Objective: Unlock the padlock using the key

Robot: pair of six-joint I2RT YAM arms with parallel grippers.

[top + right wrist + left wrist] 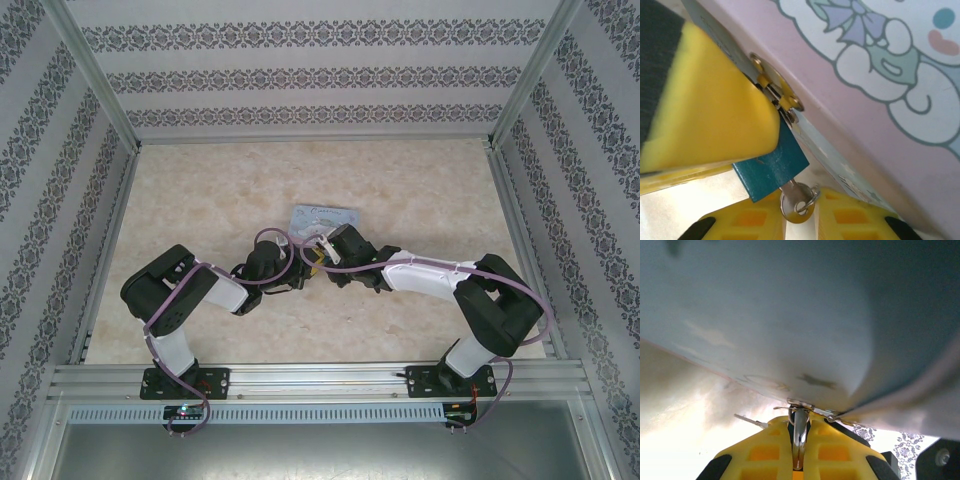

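The small teal padlock (772, 167) hangs from the brass hasp (782, 97) on the front of the cartoon-printed tin (865, 65). My left gripper (800, 440) is shut on the padlock's shiny edge (800, 422), and one of its yellow fingers (705, 110) covers the top of the lock in the right wrist view. The silver key (797, 202) is pushed into the padlock's underside. Its round head, with a small ring through it, sits in the narrow gap of my right gripper (800, 222), whose fingers touch its edges. Both grippers meet at mid-table (312, 264).
The tin (325, 216) lies just beyond the grippers on the beige table (200, 190). Patterned walls and metal frame rails (100, 250) enclose the table on the left, right and back. The arms' cables loop over both wrists.
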